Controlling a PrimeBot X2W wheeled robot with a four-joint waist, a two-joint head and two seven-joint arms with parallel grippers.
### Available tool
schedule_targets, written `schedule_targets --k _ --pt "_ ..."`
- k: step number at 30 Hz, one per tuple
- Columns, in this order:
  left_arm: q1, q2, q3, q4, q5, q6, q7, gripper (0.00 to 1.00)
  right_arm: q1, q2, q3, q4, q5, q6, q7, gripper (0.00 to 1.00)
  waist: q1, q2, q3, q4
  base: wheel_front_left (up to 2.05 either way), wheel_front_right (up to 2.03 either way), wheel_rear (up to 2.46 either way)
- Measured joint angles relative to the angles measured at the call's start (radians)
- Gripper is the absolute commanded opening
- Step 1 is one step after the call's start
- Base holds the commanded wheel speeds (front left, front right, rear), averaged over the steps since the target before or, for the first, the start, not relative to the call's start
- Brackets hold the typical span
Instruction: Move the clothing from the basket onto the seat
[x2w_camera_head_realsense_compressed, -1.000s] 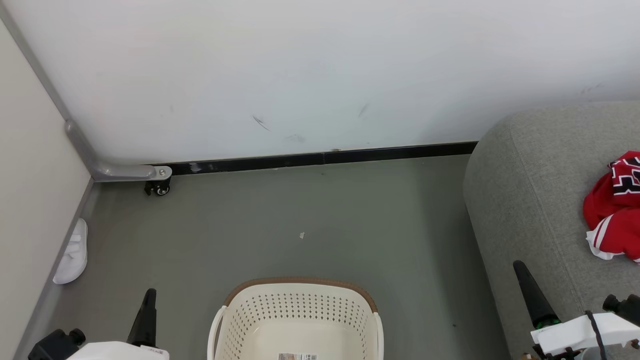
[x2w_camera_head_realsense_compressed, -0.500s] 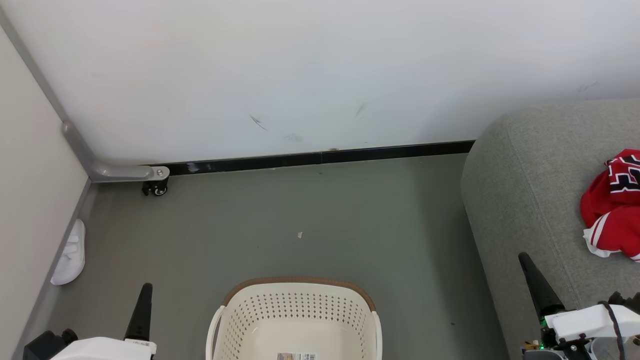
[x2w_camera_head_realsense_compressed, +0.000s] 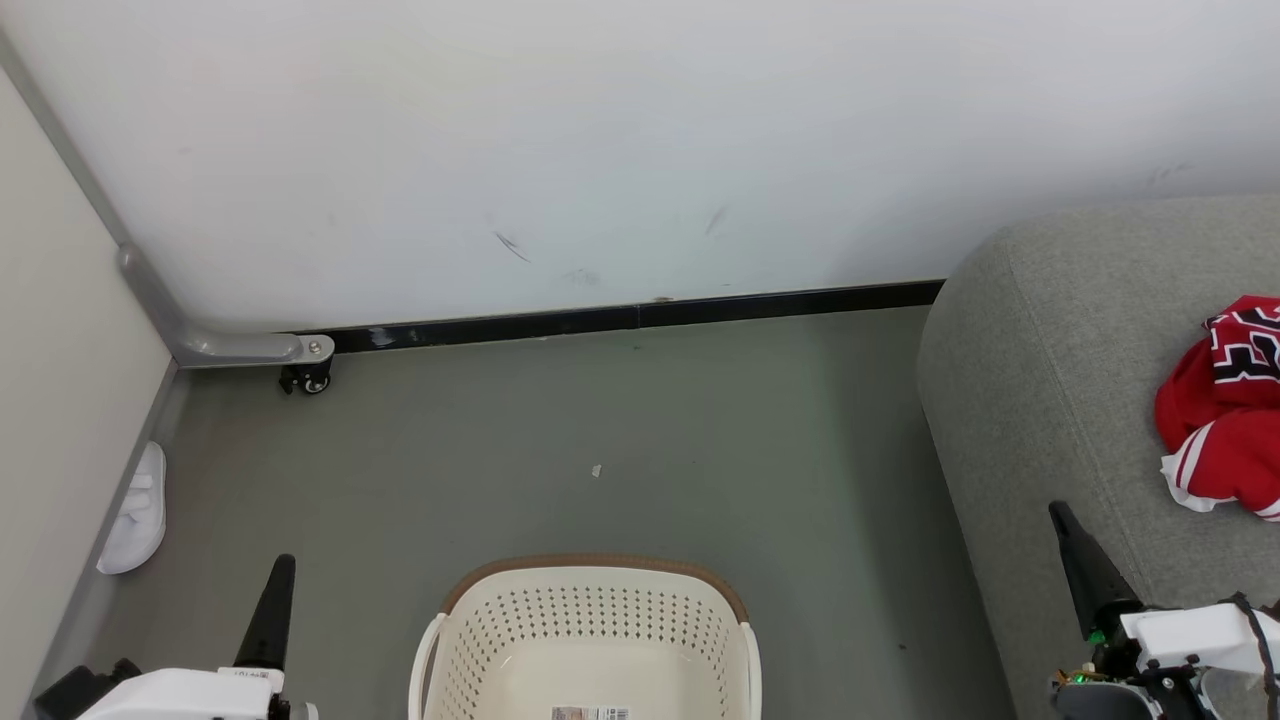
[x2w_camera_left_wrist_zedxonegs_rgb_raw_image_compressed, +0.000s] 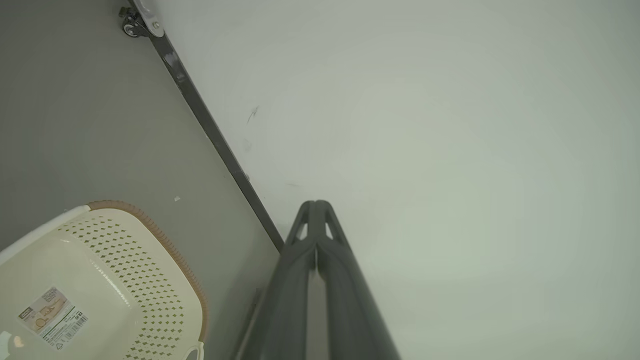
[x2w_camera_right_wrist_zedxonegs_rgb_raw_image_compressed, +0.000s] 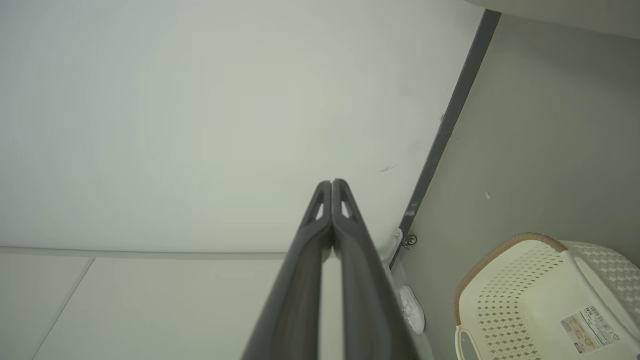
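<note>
At the near edge of the grey woven seat (x2w_camera_head_realsense_compressed: 1050, 350) my right gripper (x2w_camera_head_realsense_compressed: 1065, 525) sinks back, closed and empty like my left gripper (x2w_camera_head_realsense_compressed: 281, 575): red soft clothing (x2w_camera_head_realsense_compressed: 1225, 410) delivered, cream perforated basket (x2w_camera_head_realsense_compressed: 590, 615) apparently emptied.

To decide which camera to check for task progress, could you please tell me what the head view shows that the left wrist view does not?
Head view, not left wrist: the clothing lying on the seat, a white slipper, and the right end effector. Left wrist, not head: the whole label inside the basket. Both: that basket, the caster, the dark baseboard and the shut left end effector.
</note>
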Motion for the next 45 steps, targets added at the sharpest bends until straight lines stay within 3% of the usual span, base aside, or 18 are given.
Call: schedule_targets --k 13,45 --pt "-0.01 -0.002 0.027 0.005 -0.148 -0.017 0.044 0.0 -0.022 0.007 -0.027 0.027 0.172 0.0 0.035 0.0 -0.0001 0.0 -0.002 -0.006 0.0 0.0 0.0" --pt "-0.012 -0.002 0.028 0.005 -0.153 -0.017 0.044 0.0 -0.022 0.013 -0.032 0.039 0.181 0.0 0.04 0.0 -0.0003 0.0 -0.001 -0.006 0.0 0.0 0.0"
